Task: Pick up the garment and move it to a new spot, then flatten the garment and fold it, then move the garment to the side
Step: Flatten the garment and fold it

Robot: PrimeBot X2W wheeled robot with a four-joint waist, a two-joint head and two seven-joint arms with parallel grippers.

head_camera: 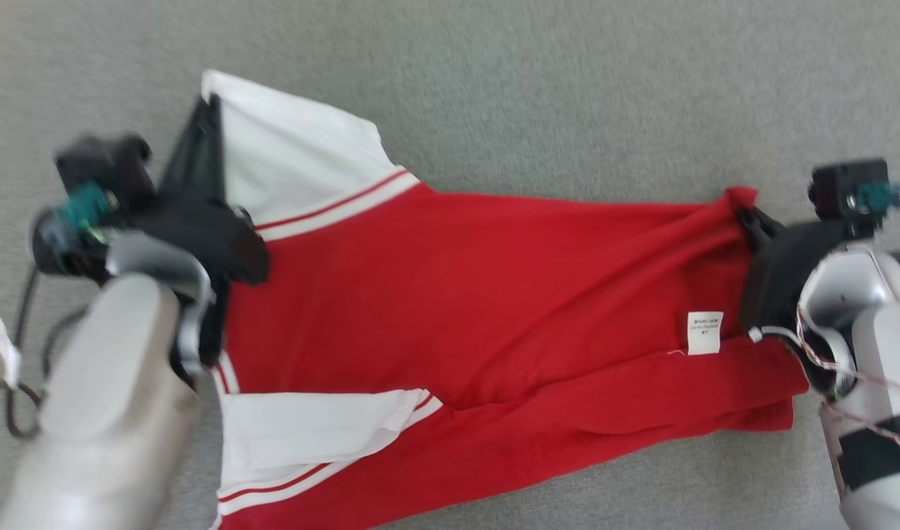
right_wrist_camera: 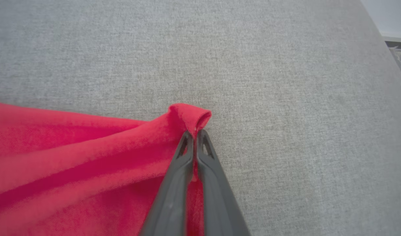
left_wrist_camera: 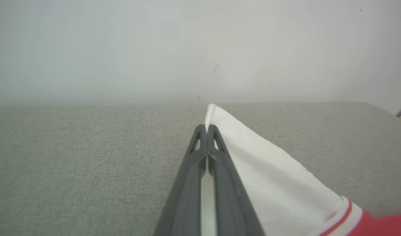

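While you look down through the head view, the garment (head_camera: 494,309), a red shirt with white sleeves, lies stretched across the grey fabric surface (head_camera: 567,88) from 9 o'clock to 3 o'clock. Your left gripper (head_camera: 211,107) sits toward 10 o'clock, closed on the edge of the upper white sleeve (head_camera: 302,162). In the left wrist view its fingers (left_wrist_camera: 226,183) press together with a sliver of white cloth poking out past the tips at 12 o'clock. From there the sleeve falls away toward 4 o'clock, down to its red-and-white striped band (left_wrist_camera: 348,213).

Your right gripper (head_camera: 744,217) is at 3 o'clock, pinching the far red corner of the garment. In the right wrist view you see its tips meeting just under a small rolled fold of red cloth, while the rest spreads toward 8 o'clock in long creases.

Back in the head view, the second white sleeve (head_camera: 310,427) lies at 7 o'clock, turned in over the red body. A white care label (head_camera: 704,333) shows on the red cloth just beside the right gripper, at about 4 o'clock.
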